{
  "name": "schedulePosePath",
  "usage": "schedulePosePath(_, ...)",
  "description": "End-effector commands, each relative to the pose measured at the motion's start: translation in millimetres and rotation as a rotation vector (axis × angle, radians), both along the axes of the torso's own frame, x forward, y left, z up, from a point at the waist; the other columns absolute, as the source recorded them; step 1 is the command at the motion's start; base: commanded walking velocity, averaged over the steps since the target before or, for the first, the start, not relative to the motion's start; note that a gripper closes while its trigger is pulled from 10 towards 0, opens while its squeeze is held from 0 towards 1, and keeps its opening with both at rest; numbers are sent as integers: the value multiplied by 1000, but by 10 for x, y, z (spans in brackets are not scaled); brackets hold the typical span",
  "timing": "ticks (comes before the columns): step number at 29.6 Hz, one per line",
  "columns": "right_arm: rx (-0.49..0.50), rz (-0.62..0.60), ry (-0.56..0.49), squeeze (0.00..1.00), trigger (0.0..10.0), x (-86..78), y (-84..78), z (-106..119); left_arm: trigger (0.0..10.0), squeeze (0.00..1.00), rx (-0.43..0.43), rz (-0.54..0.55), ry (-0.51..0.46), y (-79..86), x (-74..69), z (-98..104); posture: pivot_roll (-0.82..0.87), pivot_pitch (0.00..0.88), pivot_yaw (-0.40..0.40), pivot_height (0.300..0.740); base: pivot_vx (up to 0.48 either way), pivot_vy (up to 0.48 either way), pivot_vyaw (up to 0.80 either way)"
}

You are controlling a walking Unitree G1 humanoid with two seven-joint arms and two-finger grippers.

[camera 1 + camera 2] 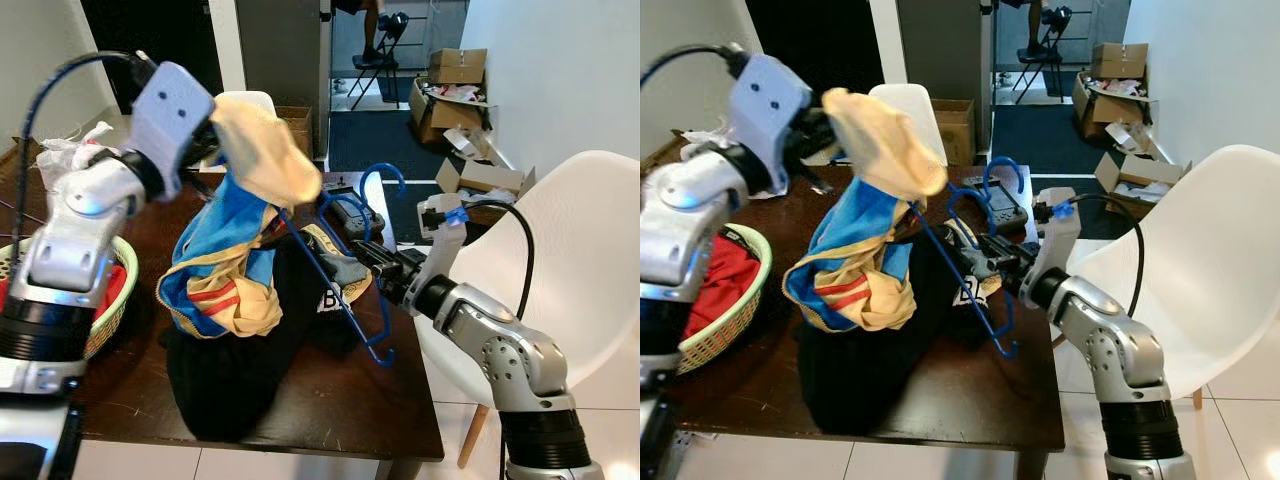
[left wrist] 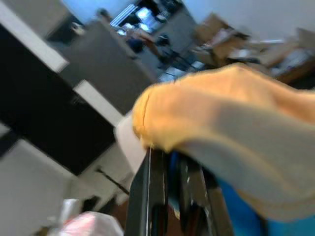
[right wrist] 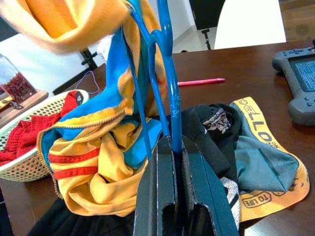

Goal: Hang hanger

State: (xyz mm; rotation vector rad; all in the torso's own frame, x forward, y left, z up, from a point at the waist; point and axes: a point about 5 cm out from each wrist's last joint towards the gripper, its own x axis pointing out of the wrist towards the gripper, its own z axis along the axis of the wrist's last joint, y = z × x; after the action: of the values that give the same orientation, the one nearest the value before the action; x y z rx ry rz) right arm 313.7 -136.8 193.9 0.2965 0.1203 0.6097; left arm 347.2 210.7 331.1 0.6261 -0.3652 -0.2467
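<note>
A blue plastic hanger [image 1: 383, 166] is held slanted above the dark wooden table [image 1: 360, 410], with my right gripper [image 3: 174, 147] shut on its upper part near the hook. Its far arm [image 3: 170, 98] runs up under a yellow, blue and red jersey [image 1: 225, 270]. My left gripper [image 2: 170, 187] is shut on the jersey's yellow top [image 1: 265, 155] and holds it lifted over the table's middle. The jersey's lower part drapes onto a heap of black clothes [image 1: 230, 370]. The cloth hides the left fingertips in the eye views.
A woven basket [image 1: 115, 300] with red cloth stands at the table's left edge. A game controller [image 3: 300, 83], a pink pen [image 3: 199, 81] and yellow-banded underwear [image 3: 266, 167] lie on the table. A white chair [image 1: 580, 260] is at the right, with cardboard boxes [image 1: 455, 70] beyond it.
</note>
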Motion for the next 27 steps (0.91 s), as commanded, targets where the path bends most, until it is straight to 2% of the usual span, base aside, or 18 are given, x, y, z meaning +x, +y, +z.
schedulePosePath(1, 4, -60, -18, 0, 10000, -15, -105, 13, 10000, 0, -4, 104, -40, 181, -2, 97, 71, 0, 65, 740, 0, 0, 0)
schedulePosePath(5, 1, -45, -24, 0, 10000, -47, -87, -2, 10000, 0, -28, 156, -51, 258, 13, 116, 70, 0, 67, 740, 0, 0, 0)
schedulePosePath(10, 20, -18, -41, 0, 10000, -78, -27, 6, 10000, 0, -41, 124, -58, 161, 31, 127, 69, 0, 69, 740, 0, 0, 0)
schedulePosePath(15, 75, 39, -112, 0, 10000, -73, 165, 140, 10000, 0, -111, -58, -14, -385, 114, 4, 67, 0, 72, 740, 0, 0, 0)
schedulePosePath(17, 91, 29, -129, 0, 10000, -50, 198, 179, 10000, 0, -152, -101, 7, -532, 129, -44, 65, 0, 74, 740, 0, 0, 0)
schedulePosePath(19, 95, 25, -134, 0, 10000, -44, 207, 191, 10000, 0, -169, -114, 13, -580, 134, -57, 65, 0, 74, 740, 0, 0, 0)
schedulePosePath(20, 102, 22, -140, 0, 10000, -38, 222, 206, 10000, 0, -206, -152, 29, -676, 128, -71, 66, 0, 74, 740, 0, 0, 0)
schedulePosePath(23, 117, 19, -157, 0, 10000, -29, 272, 236, 10000, 0, -401, -297, 97, -1005, 73, -80, 65, 0, 76, 740, 0, 0, 0)
schedulePosePath(24, 119, 19, -159, 0, 10000, -29, 280, 236, 10000, 0, -435, -322, 111, -1066, 59, -78, 65, 0, 76, 740, 0, 0, 0)
schedulePosePath(25, 119, 19, -159, 0, 10000, -29, 280, 236, 10000, 0, -435, -322, 111, -1066, 59, -78, 65, 0, 76, 740, 0, 0, 0)
schedulePosePath(27, 125, 29, -159, 0, 10000, -42, 306, 225, 10000, 0, -544, -379, 145, -1214, 22, -74, 65, 0, 77, 740, 0, 0, 0)
